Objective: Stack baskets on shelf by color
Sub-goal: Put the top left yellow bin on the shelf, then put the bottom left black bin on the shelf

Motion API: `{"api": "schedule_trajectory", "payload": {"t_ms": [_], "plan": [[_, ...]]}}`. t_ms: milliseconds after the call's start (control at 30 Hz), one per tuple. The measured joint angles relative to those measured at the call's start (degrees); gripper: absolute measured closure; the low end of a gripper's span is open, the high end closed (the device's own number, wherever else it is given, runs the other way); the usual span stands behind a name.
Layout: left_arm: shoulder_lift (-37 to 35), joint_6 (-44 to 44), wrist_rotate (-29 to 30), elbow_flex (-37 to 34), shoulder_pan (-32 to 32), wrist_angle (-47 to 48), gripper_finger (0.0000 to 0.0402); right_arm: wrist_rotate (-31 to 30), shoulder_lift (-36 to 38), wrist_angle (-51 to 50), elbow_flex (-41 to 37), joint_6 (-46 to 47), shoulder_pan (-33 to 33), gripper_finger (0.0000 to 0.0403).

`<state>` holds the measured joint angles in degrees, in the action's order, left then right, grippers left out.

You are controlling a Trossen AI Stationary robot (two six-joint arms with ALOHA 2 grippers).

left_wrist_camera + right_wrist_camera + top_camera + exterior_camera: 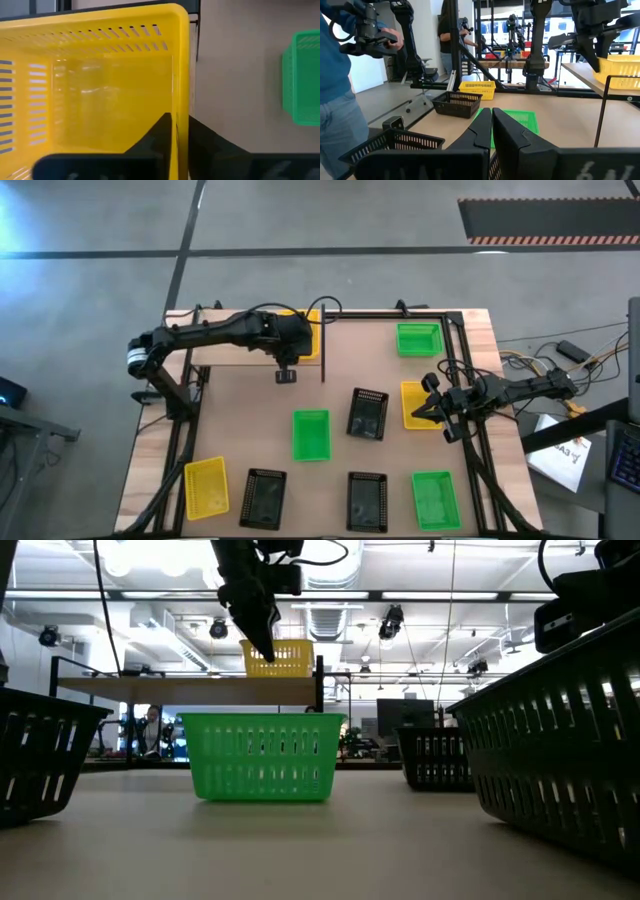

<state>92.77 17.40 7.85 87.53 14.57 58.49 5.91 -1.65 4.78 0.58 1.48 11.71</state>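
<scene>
Overhead lights and ducting fill the room behind my counter, and a person in blue stands off to one side. My left hand is up at the light-wood shelf, its fingers straddling the side wall of a yellow basket that sits on the plank; I can't tell whether they have let go. My right hand is clenched on nothing, raised above another yellow basket. Green and black baskets lie scattered across the counter, the nearest green one mid-counter.
</scene>
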Motion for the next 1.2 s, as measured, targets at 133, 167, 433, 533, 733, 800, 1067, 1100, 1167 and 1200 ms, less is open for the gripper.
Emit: {"api": "schedule_trajectory", "payload": {"t_ms": [133, 167, 433, 533, 733, 800, 1067, 1100, 1167, 1200], "plan": [[0.00, -0.03, -0.01, 0.00, 0.00, 0.01, 0.0331, -0.01, 0.00, 0.00, 0.00, 0.00, 0.01, 0.0394], [-0.03, -0.08, -0.01, 0.00, 0.00, 0.01, 0.0321, 0.01, 0.00, -0.01, -0.02, 0.00, 0.00, 0.0394], [-2.43, -0.47, -0.08, 3.55, -0.04, 3.56, 0.0262, 0.00, 0.00, -0.01, -0.01, 0.01, 0.00, 0.0394], [-4.49, -1.56, -0.08, 5.06, -0.15, 4.55, 0.0252, -0.01, 0.00, -0.01, -0.02, 0.00, -0.01, 0.0394], [-11.16, -9.67, -3.29, 5.88, -0.59, 4.75, 0.0249, 0.01, 0.00, -0.01, -0.02, 0.00, 0.01, 0.0394], [-14.03, -12.77, -4.67, 4.66, -1.44, 4.46, 0.0252, 0.00, 0.00, 0.01, -0.02, 0.00, 0.01, 0.0394], [-27.37, -25.04, -3.84, -7.87, -7.83, -4.73, 0.0282, -0.01, 0.00, 0.01, -0.02, 0.00, 0.01, 0.0394], [-28.99, -27.04, -3.78, -9.86, -8.85, -6.76, 0.0287, -0.04, 0.00, 0.05, -0.02, 0.00, 0.01, 0.0394], [-31.78, -30.97, -3.26, -13.51, -11.26, -10.23, 0.0295, -0.06, 0.00, 0.21, 0.00, -0.41, -0.01, 0.0394], [-33.01, -32.87, -2.92, -14.97, -12.77, -11.78, 0.0300, -0.06, 0.00, 0.21, 0.00, -1.05, 0.01, 0.0394]]}}
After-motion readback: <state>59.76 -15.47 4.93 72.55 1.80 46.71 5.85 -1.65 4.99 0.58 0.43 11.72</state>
